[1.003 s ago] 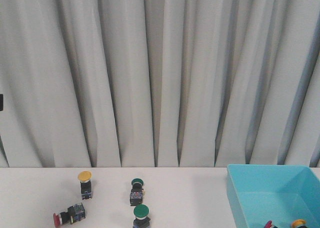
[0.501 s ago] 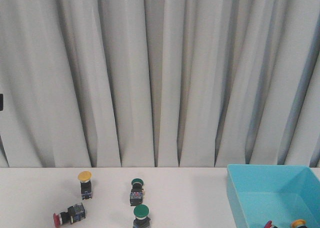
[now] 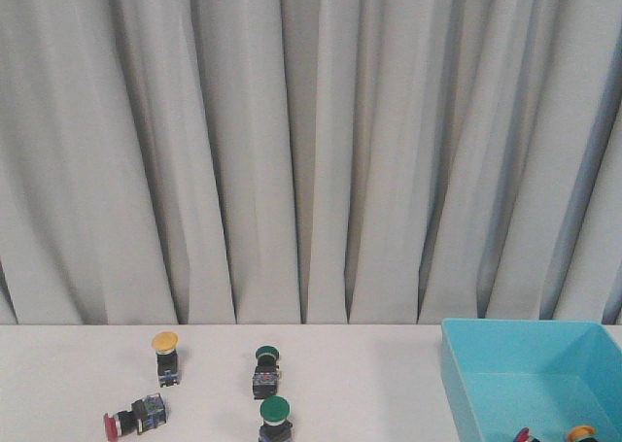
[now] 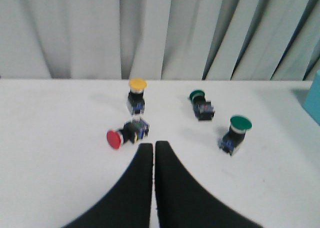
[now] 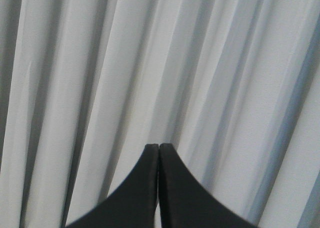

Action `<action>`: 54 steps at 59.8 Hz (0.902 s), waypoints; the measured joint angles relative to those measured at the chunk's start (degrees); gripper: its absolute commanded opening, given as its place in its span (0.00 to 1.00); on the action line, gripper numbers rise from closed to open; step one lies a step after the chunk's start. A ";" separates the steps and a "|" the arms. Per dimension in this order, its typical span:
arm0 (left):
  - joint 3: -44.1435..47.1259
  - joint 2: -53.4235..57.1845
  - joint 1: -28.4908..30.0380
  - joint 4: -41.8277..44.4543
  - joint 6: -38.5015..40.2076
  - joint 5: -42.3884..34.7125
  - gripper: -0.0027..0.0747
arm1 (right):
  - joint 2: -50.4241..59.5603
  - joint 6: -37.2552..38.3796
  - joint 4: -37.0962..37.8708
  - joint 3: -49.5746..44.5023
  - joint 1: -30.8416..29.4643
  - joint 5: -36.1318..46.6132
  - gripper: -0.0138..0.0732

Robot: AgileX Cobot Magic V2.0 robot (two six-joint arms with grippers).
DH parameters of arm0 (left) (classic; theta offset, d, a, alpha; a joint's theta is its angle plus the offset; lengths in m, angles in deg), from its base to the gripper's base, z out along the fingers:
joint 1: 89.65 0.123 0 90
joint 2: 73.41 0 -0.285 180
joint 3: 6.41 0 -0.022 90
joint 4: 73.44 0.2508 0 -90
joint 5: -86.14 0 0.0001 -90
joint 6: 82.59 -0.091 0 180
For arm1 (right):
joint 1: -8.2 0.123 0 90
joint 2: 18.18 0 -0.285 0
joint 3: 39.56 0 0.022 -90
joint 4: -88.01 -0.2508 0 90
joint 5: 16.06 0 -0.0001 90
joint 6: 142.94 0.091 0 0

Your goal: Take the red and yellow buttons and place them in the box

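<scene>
A yellow button (image 3: 165, 356) stands upright on the white table; it also shows in the left wrist view (image 4: 136, 94). A red button (image 3: 134, 417) lies on its side near it, also in the left wrist view (image 4: 127, 133). The turquoise box (image 3: 466, 387) is at the right, with a red button (image 3: 522, 435) and a yellow button (image 3: 581, 432) inside at the frame's bottom edge. My left gripper (image 4: 153, 146) is shut and empty, well above the table and back from the lying red button. My right gripper (image 5: 159, 147) is shut and empty, facing the curtain. Neither gripper shows in the front view.
Two green-capped switches sit mid-table, one (image 3: 265, 370) farther back and one (image 3: 275, 418) nearer; both show in the left wrist view (image 4: 201, 103) (image 4: 235, 133). A grey curtain (image 3: 311, 151) hangs behind the table. The box's corner (image 4: 313, 102) shows at the left wrist view's edge.
A small dark shape at the front view's left edge is gone. The buttons, switches and box have not moved.
</scene>
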 measured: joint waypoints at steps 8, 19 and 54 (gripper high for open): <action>11.93 14.90 3.13 2.11 2.09 -0.21 0.03 | 0.00 0.00 0.00 0.00 0.00 0.00 0.15; 19.12 28.78 8.55 2.79 2.45 -0.08 0.03 | 0.00 0.00 0.00 0.00 0.00 0.00 0.15; 19.36 31.90 10.54 2.11 -6.04 0.91 0.03 | 0.00 0.00 0.00 0.00 0.00 -0.05 0.15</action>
